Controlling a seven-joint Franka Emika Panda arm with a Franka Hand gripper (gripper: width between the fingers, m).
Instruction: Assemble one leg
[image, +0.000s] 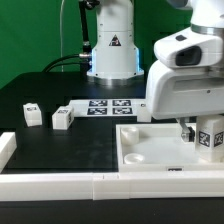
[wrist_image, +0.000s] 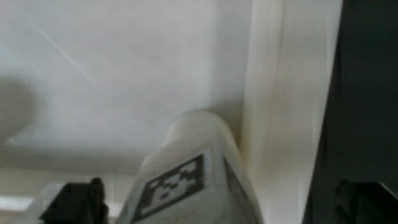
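One leg (image: 208, 139) with a black-and-white tag stands in the big white tray (image: 135, 152), near the tray's side at the exterior view's right. In the wrist view the leg (wrist_image: 185, 170) rests against the tray's white wall. The pincer (image: 196, 131) is just above it, its fingers (wrist_image: 75, 201) spread apart on both sides and not squeezing it. Two more small white legs (image: 47, 116) sit on the black table (image: 60, 145), well apart from the tray. The marker board (image: 103, 106) lies flat farther back.
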